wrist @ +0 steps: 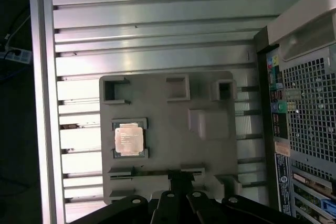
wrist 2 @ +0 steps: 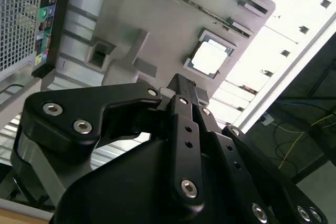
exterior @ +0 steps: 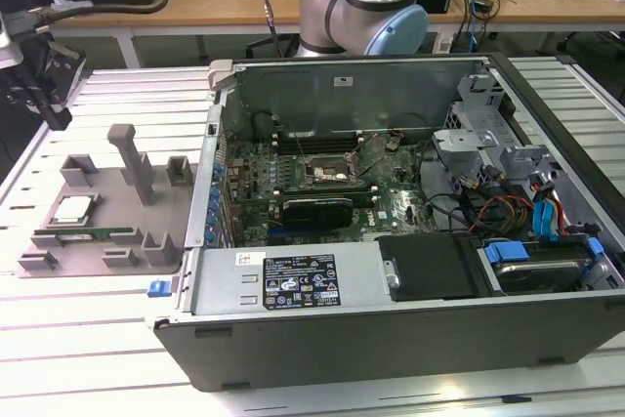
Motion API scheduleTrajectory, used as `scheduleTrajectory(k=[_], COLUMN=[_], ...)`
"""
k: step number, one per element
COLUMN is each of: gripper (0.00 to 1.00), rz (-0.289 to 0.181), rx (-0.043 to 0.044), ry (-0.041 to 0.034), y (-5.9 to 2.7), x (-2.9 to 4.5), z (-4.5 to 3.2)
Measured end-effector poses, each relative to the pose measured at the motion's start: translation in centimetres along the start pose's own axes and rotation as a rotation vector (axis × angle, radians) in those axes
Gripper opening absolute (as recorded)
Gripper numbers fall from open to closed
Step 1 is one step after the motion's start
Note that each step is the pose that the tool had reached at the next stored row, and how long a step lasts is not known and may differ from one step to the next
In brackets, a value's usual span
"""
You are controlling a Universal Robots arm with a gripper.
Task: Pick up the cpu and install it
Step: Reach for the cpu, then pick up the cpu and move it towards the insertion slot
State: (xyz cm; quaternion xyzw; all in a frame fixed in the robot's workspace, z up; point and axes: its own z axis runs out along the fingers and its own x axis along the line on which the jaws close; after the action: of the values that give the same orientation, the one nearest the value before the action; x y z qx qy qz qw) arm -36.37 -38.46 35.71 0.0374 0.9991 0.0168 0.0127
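Note:
The cpu (exterior: 73, 208) is a small silvery square chip lying flat in its pocket on the grey holder tray (exterior: 146, 231), on the exterior view's left beside the open computer case (exterior: 391, 319). Both wrist views look down on the cpu (wrist: 128, 139) (wrist 2: 211, 57). My gripper (exterior: 49, 104) hangs well above the tray, apart from the chip. Its black fingers meet at the tips (wrist: 180, 178) (wrist 2: 179, 83), shut with nothing between them. Inside the case, the motherboard's socket (exterior: 327, 171) sits near the middle.
A long green memory stick (exterior: 88, 235) lies in the tray in front of the cpu, and a grey post (exterior: 132, 158) rises from the tray. A black card (exterior: 314, 210), cables and drive bays (exterior: 532, 266) crowd the case. The slatted metal table (exterior: 88, 339) surrounds everything.

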Motion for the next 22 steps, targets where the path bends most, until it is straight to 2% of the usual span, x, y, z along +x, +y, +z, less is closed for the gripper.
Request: scheduleTrajectory(k=[7, 13, 22], gripper=[0.11, 0.11, 0.11], rz=[0.000, 0.000, 0.000], rx=[0.0039, 0.0044, 0.0014], ry=[-0.0003, -0.0003, 0.0000], y=[0.56, 0.69, 0.69], x=[1.09, 1.58, 1.62], z=[1.54, 2.78, 2.82])
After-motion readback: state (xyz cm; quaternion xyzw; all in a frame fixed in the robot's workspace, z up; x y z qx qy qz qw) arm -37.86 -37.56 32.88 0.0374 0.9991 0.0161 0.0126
